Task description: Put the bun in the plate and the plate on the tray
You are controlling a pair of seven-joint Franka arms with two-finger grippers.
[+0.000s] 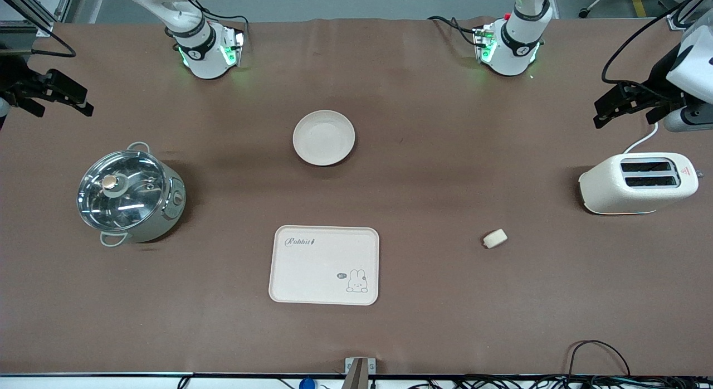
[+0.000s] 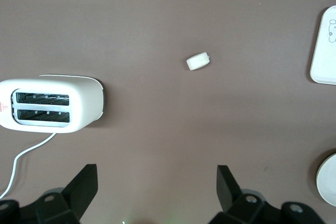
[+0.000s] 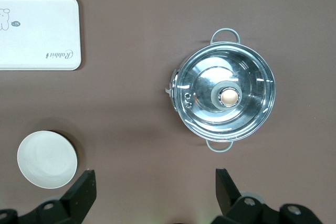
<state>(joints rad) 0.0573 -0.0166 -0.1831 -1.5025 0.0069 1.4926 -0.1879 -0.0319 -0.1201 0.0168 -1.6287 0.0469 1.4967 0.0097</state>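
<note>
The bun (image 1: pixel 494 238) lies on the brown table between the tray (image 1: pixel 324 264) and the toaster; it also shows in the left wrist view (image 2: pixel 198 61). The empty round plate (image 1: pixel 323 137) sits mid-table, farther from the front camera than the tray. The right wrist view shows the plate (image 3: pixel 47 159) and the "Rabbit" tray (image 3: pixel 37 30). My left gripper (image 1: pixel 604 113) hangs open and empty over the left arm's end of the table, its fingers (image 2: pixel 84 184) wide apart. My right gripper (image 1: pixel 83 102) hangs open and empty over the right arm's end, its fingers (image 3: pixel 84 190) wide apart.
A cream toaster (image 1: pixel 638 183) with a white cord stands at the left arm's end, also in the left wrist view (image 2: pixel 50 103). A steel pot with a glass lid (image 1: pixel 131 194) stands at the right arm's end, also in the right wrist view (image 3: pixel 226 97).
</note>
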